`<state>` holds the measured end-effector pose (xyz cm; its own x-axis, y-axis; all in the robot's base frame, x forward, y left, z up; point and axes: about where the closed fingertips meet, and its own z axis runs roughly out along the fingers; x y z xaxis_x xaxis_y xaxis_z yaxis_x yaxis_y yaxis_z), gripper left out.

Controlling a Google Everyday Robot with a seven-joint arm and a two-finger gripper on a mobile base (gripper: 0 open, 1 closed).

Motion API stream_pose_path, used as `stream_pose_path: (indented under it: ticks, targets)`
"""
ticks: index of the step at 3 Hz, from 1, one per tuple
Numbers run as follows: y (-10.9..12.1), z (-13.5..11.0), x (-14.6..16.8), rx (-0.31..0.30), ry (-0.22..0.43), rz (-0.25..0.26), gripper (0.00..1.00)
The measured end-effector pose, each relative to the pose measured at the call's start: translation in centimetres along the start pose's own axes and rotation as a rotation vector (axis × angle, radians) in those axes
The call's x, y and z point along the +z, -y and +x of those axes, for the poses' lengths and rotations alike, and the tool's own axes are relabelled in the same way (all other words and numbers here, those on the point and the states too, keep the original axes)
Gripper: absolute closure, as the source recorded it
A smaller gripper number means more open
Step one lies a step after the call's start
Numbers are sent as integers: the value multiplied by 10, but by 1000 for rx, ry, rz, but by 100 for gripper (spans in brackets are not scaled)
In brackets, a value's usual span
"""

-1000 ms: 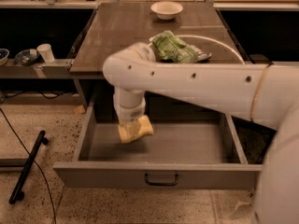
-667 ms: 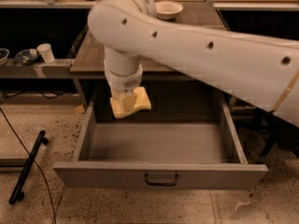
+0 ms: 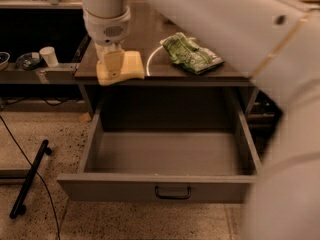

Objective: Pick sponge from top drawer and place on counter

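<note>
Item 1. White robot arm (image 3: 210, 19), thick, tubular, enters from lower right and crosses the top of the view. Wrist points down at the front-left corner of the counter.

Item 2. Gripper (image 3: 112, 70), pale fingers, clamped on item 3 from above.

Item 3. Small pale yellow foam sponge (image 3: 133, 67), wavy-edged. Held in gripper over the counter's front-left edge, above the drawer's back-left corner. Not touching the top.

Item 4. Large glossy brown-grey counter (image 3: 150, 31), w/ thin white circle line (image 3: 148, 64) just right of sponge.

Item 5. Wrinkly green plastic packet (image 3: 192, 55), lying on counter, right of circle line, well apart from sponge.

Item 6. Wide shallow grey top drawer (image 3: 125, 188), pulled fully out below counter; small dark metal handle (image 3: 172, 193) at centre of front panel.

Item 7. Long grey side shelf (image 3: 55, 75), left, w/ white cup (image 3: 49, 56) and dark bowl (image 3: 27, 60).

Item 8. Black bar (image 3: 30, 179) and thin black cable (image 3: 35, 169) on speckled floor, left of drawer.
</note>
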<state>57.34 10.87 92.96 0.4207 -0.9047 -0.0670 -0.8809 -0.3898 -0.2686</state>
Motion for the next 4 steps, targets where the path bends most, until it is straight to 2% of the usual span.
stream_pose_path:
  ticks: [1,2,3,4]
  targets:
    - [48,-24,29,202,85,-57,100]
    - [92,-46,43,407,199,-28,100]
    - [100,-51,47,474,216,-19,100]
    - [100,-51,47,475,216,-19,100]
